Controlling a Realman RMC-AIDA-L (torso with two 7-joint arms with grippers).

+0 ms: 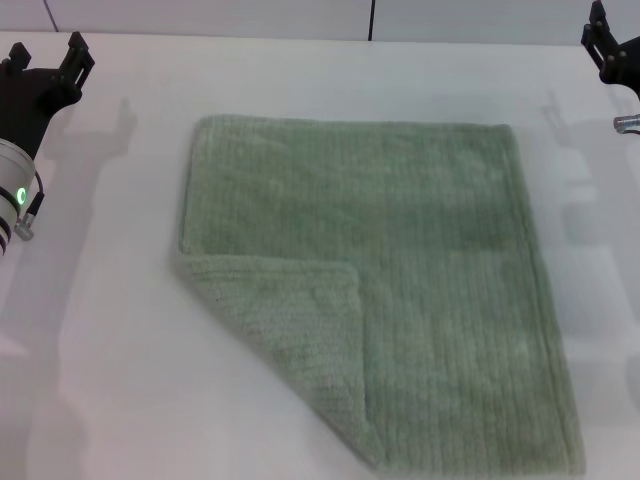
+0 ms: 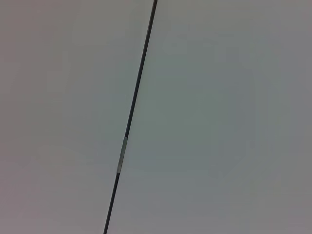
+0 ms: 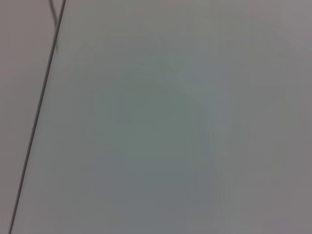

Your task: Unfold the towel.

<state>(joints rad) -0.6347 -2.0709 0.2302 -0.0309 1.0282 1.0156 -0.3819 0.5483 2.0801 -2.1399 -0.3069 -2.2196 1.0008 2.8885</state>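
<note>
The sage-green towel (image 1: pixel 400 280) lies flat on the white table (image 1: pixel 110 380) in the head view. Its near-left corner is folded over onto the cloth as a triangular flap (image 1: pixel 290 330). My left gripper (image 1: pixel 48 55) hovers at the far left, well clear of the towel, open and empty. My right gripper (image 1: pixel 608 45) is at the far right edge of the view, partly cut off, away from the towel. Neither wrist view shows the towel.
A dark seam (image 1: pixel 371 20) runs through the surface behind the table's far edge. The left wrist view shows only a pale surface with a dark seam (image 2: pixel 134 107). The right wrist view shows the same, with a seam (image 3: pixel 39 107).
</note>
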